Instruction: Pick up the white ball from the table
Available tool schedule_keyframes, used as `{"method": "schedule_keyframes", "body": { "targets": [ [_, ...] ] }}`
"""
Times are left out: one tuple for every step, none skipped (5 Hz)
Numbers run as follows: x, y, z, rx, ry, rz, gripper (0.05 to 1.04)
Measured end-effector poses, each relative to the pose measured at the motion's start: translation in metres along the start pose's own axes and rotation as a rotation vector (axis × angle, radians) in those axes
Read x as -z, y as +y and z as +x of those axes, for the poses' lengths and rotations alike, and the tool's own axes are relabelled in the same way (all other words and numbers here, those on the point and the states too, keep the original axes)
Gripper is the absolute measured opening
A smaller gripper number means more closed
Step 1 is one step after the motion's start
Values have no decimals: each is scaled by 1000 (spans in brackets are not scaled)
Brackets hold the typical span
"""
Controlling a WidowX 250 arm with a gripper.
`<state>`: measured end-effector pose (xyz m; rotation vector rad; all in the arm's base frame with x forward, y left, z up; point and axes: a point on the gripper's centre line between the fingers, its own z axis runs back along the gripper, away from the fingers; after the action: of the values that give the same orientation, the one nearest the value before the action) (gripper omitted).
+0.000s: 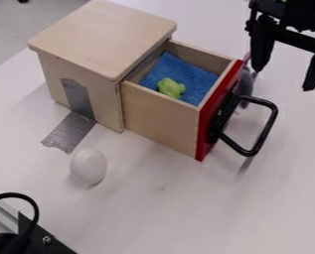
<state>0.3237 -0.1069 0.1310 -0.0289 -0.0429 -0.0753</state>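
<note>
From where I sit at the controls, the grey thing (247,85) is what I have closest to my hand (283,80). It lies just behind the red front (207,139) of the drawer (161,118), partly hidden by it. What I can see of it is rounded, its long axis running roughly up and down my view, with a thin pinkish strand at the upper end.

My hand hangs at the upper right, its two fingers well apart and holding nothing. One finger is right by the grey thing; I can't tell whether they touch.

The drawer is pulled out of the wooden box (103,35), its long axis slanting from upper left to lower right. Its black looped handle (267,130) points away from the box, toward the right. Inside the drawer I see a blue cloth (192,76) with a small, lumpy green thing (171,88) on top.

Silvery tape (70,133) runs down the box's side and onto the white bench (186,213). Near the tape's end sits a white egg-shaped thing (89,165), and a black cable (33,211) curves in at the lower left.
</note>
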Motion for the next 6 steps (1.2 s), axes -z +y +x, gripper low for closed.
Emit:
{"method": "schedule_keyframes", "body": {
  "targets": [
    [11, 1, -4, 1, 37, 9, 997],
    [21, 21, -44, -10, 70, 29, 997],
    [12, 50, -79, -46, 27, 23, 997],
    [7, 81, -115, -56, -18, 50, 997],
    [14, 102, -142, -68, -31, 97, 997],
    [35, 126, -155, -101, -43, 117, 997]
  ]
}}
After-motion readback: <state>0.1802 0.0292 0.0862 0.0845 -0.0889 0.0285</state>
